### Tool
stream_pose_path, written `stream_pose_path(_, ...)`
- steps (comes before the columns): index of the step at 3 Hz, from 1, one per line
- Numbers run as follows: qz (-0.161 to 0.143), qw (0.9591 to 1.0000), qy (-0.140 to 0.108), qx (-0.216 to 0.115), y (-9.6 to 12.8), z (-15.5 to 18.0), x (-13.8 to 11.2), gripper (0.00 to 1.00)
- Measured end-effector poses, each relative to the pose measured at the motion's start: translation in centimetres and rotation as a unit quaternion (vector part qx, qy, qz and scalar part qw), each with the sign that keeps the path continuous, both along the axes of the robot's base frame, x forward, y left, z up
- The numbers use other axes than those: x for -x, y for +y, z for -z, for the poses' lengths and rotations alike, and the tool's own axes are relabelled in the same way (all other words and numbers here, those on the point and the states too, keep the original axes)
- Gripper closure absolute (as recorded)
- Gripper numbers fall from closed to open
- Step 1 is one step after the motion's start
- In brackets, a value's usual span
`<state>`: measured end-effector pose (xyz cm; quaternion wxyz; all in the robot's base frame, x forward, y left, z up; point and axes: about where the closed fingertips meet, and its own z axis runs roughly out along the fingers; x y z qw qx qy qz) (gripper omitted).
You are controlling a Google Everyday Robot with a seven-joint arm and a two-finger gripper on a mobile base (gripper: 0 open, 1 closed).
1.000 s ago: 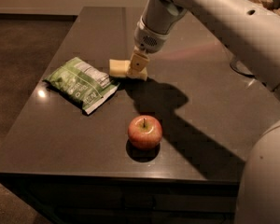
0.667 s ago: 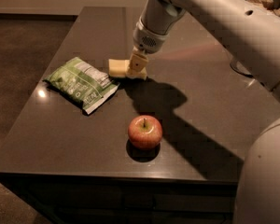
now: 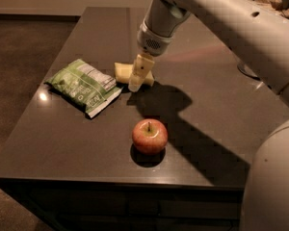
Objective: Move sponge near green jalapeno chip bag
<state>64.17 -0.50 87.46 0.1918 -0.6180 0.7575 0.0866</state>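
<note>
The pale yellow sponge (image 3: 122,72) lies on the dark table (image 3: 62,138), just right of the green jalapeno chip bag (image 3: 84,86), a small gap apart. The bag lies flat with its white label panel facing up. My gripper (image 3: 137,79) reaches down from the white arm over the right part of the sponge. Its near finger (image 3: 138,73) stands in front of the sponge and hides its middle; the far finger is hidden. The gripper looks open, with the sponge resting on the table between the fingers.
A red apple (image 3: 149,135) stands on the table in front of the gripper, toward the near edge. The arm's shadow falls to the right of the sponge. The table's left edge runs just beyond the bag.
The near finger's tip has swung a little down and left, away from the sponge. The sponge, bag and apple have stayed in place.
</note>
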Motion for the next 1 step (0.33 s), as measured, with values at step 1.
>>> stream_pose_path(1,0.0,1.0,0.0,0.0,0.0,0.0,0.0,0.0)
